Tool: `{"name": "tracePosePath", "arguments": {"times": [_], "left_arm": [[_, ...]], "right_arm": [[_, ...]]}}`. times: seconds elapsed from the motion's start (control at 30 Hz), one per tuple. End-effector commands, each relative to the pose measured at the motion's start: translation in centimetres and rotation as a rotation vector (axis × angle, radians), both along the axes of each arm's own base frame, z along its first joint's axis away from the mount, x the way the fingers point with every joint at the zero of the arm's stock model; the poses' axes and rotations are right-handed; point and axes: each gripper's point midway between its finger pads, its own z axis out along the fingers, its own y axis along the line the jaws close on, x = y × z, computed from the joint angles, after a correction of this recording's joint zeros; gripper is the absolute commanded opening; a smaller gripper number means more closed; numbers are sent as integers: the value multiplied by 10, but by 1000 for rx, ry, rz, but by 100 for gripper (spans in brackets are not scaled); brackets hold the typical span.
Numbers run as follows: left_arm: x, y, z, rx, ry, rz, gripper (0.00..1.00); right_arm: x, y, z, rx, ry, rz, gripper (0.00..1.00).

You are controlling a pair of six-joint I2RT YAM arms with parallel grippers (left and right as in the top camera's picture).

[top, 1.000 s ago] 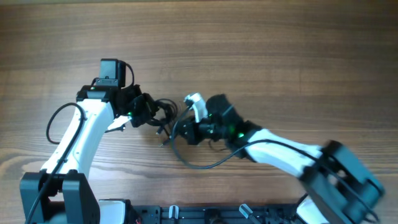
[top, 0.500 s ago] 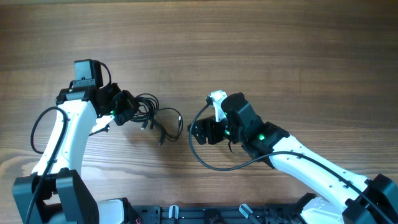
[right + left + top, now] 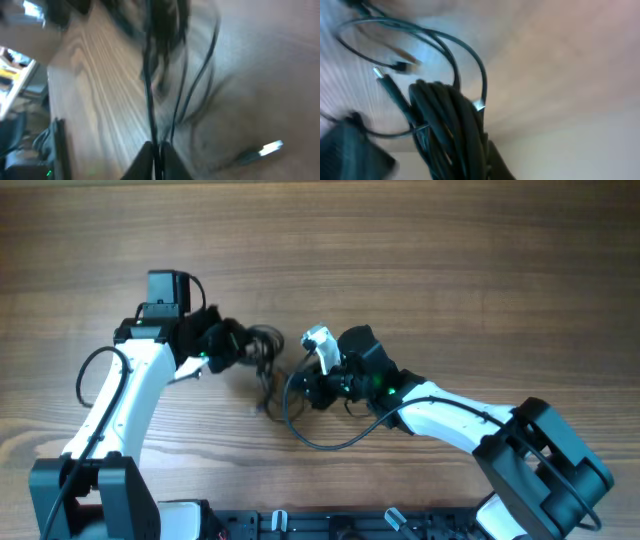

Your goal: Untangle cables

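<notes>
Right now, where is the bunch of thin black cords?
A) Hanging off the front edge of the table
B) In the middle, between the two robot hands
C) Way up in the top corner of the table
B: the overhead view shows the cables bunched between the left hand and the right hand, near the middle of the table.

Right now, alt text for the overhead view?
A small bunch of thin dark cables lies mid-way across a wood-grain table. The left tool grips the bunch, and the right tool sits close on its other side.
</notes>
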Motion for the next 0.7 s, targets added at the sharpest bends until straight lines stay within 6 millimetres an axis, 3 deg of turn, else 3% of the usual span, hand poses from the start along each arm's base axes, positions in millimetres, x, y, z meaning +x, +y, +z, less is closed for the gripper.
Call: {"name": "tracePosePath", "arguments": {"times": [0.0,0.1,0.2,0.23,0.27,0.33,0.4,0.47,0.53,0.67], "left_arm": [[45,-16,43,-130,-222,5,4],[81,-18,83,-18,-615,-171,4],[90,-28,112,41,-864,-322,4],[90,-40,129,62,-998,-414,4],[87,-53,141,75,-1107,-501,4],[64,-88,150,87,-1302,-742,4],[38,-114,140,107,-1424,-964,4],[5,-134,107,153,-1475,-1210,4],[-16,-138,82,193,-1468,-1364,4],[-45,-136,62,199,-1513,-1558,4]], "right_arm": [[11,-35,5,-16,105,-77,5],[29,-100,17,-91,105,-194,5],[49,-155,30,-149,73,-361,6],[58,-182,39,-166,51,-454,26],[63,-193,46,-164,31,-494,61],[71,-212,60,-144,-6,-557,100],[73,-216,63,-140,-12,-571,100],[73,-216,63,-132,4,-582,100],[71,-213,64,-114,17,-574,100],[55,-184,82,-1,-35,-358,100]]}}
